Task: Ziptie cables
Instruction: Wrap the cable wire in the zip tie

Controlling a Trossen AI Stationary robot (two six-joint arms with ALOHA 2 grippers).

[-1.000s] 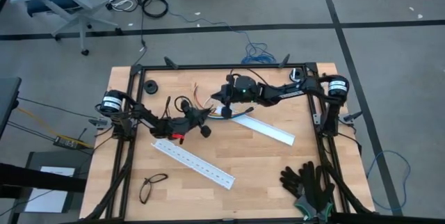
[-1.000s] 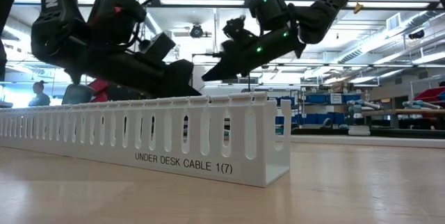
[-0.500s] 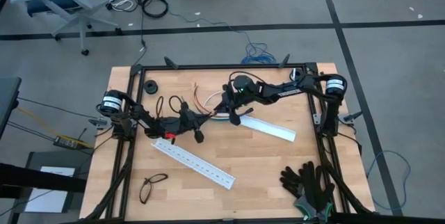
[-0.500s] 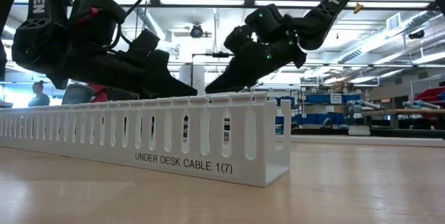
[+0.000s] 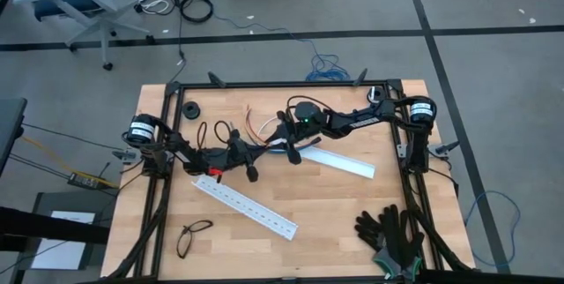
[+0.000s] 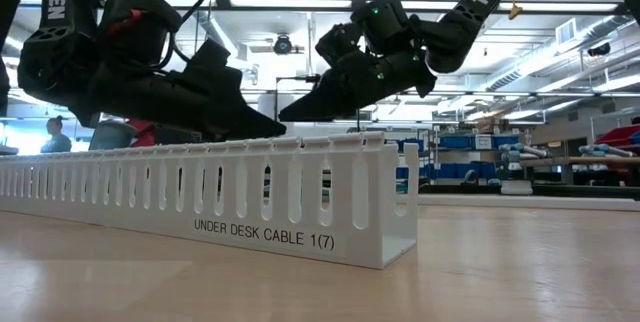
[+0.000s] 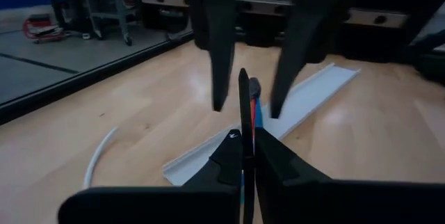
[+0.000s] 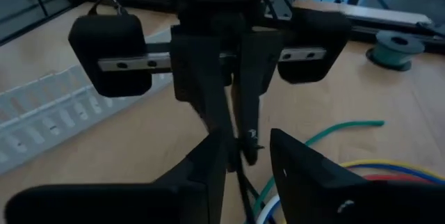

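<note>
1. Cables (image 5: 264, 134) lie near the middle of the surface (image 5: 335, 205), toward its back half, between the two grippers; orange and white strands fan toward the back edge, and blue and green ones run under the right gripper.
2. In the right wrist view the cables (image 8: 334, 151) show as green, yellow, red, blue and white strands curving over the wood.
3. Left gripper (image 5: 254, 150) comes in from the left, low over the surface, its jaws pressed together on a thin dark strip (image 7: 244, 113) that stands on edge between them; what the strip is cannot be told.
4. Right gripper (image 5: 284, 139) reaches in from the right and faces the left one, tip to tip; its jaws are spread a little, one on each side of the left gripper's tip, gripping nothing that can be seen.
5. In the low view both grippers hang just above the near rail (image 6: 200, 202), the tips almost meeting.
6. One white rail (image 5: 339, 162) lies just right of the cables, slanting toward the right edge.
7. A second white rail (image 5: 245, 205) lies nearer the front, slanting the same way.
8. Glasses (image 5: 193, 235) lie at the front left.
9. Black gloves (image 5: 392, 234) lie at the front right.
10. A dark spool (image 5: 191, 110) sits at the back left.
</note>
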